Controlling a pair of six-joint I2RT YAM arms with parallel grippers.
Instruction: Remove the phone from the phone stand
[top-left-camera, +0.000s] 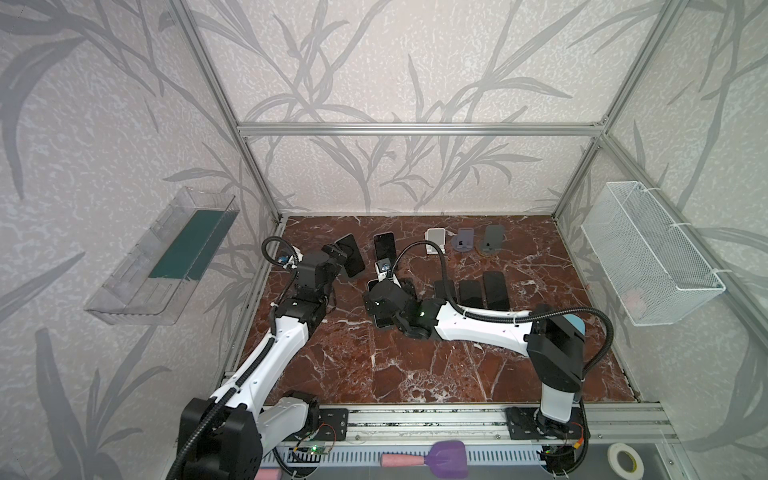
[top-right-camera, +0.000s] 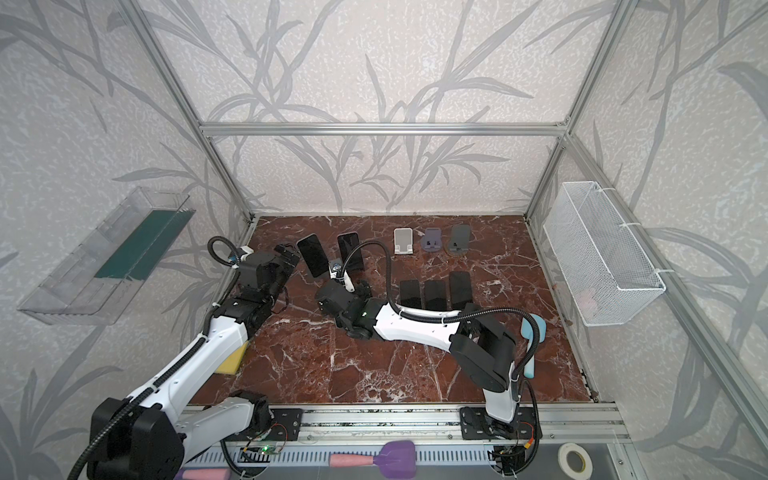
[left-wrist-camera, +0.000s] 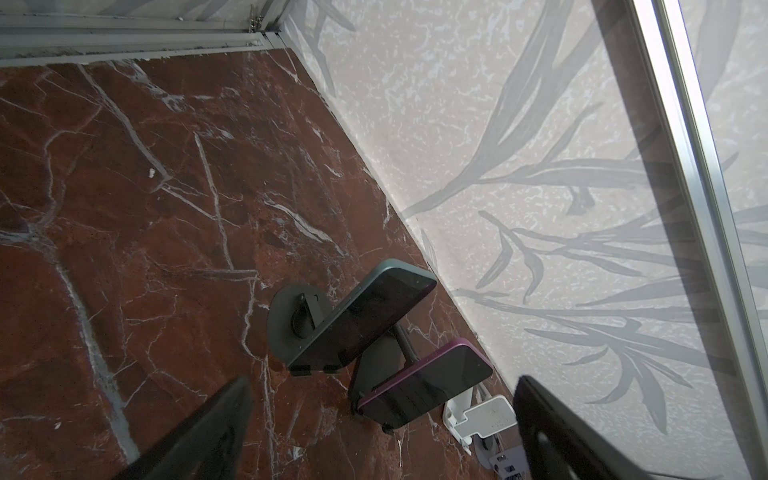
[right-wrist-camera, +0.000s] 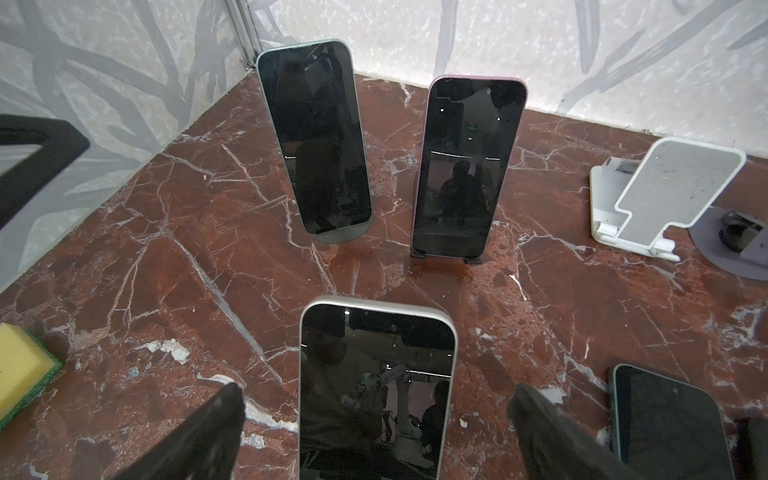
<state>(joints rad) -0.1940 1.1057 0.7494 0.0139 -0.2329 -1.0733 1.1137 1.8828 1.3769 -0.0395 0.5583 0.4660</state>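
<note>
Two dark-screened phones lean on stands at the back left: a teal-edged phone (right-wrist-camera: 316, 141) (top-left-camera: 351, 255) on a grey round stand (left-wrist-camera: 291, 320), and a purple-edged phone (right-wrist-camera: 467, 166) (top-left-camera: 384, 247) on a black stand (left-wrist-camera: 376, 365). My left gripper (left-wrist-camera: 384, 386) is open beside the teal-edged phone, touching neither. A white-edged phone (right-wrist-camera: 376, 390) stands between the fingers of my right gripper (right-wrist-camera: 376, 392), which is open with a gap on each side. Whatever holds this phone up is hidden.
Three bare stands line the back: white (top-left-camera: 436, 241), purple-grey (top-left-camera: 465, 241) and grey (top-left-camera: 492, 241). Three phones (top-left-camera: 469, 293) lie flat in a row before them. A yellow sponge (top-right-camera: 230, 363) lies under the left arm. A wire basket (top-left-camera: 648, 257) hangs on the right wall, a clear shelf (top-left-camera: 166, 257) on the left.
</note>
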